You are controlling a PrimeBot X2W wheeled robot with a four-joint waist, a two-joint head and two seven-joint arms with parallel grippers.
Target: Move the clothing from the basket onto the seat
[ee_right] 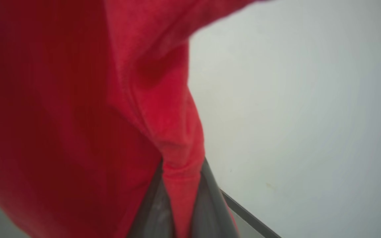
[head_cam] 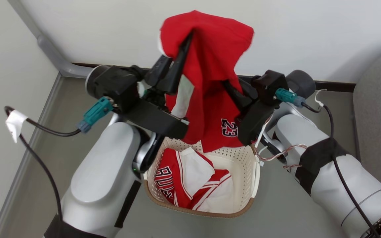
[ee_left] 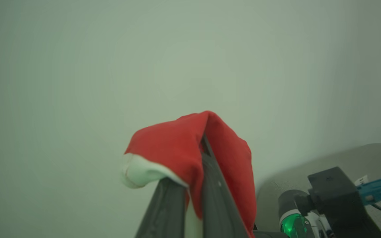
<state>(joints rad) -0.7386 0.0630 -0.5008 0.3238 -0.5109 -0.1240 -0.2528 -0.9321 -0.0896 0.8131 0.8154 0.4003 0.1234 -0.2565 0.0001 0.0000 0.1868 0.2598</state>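
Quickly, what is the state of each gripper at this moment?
Left gripper: closed, holding the red garment.
Right gripper: closed, holding the same red garment.

**Red jersey** point(head_cam: 210, 66): soft red fabric with white trim and a white side panel. It is raised above the basket and hangs in long vertical folds. Black-and-white "23" lettering shows near its lower edge, which hangs over the basket's far rim; contact there cannot be determined.

**Second garment** point(head_cam: 190, 178): red and white with white stripes and partly visible "BULLS" lettering. It lies crumpled on the basket bottom.

**Basket** point(head_cam: 255, 172): oval, cream perforated plastic with a brown woven-look rim, standing upright on the floor.

**Sofa** point(head_cam: 379, 109): grey textured fabric with a rounded edge, to the right of the basket, bare floor between them.
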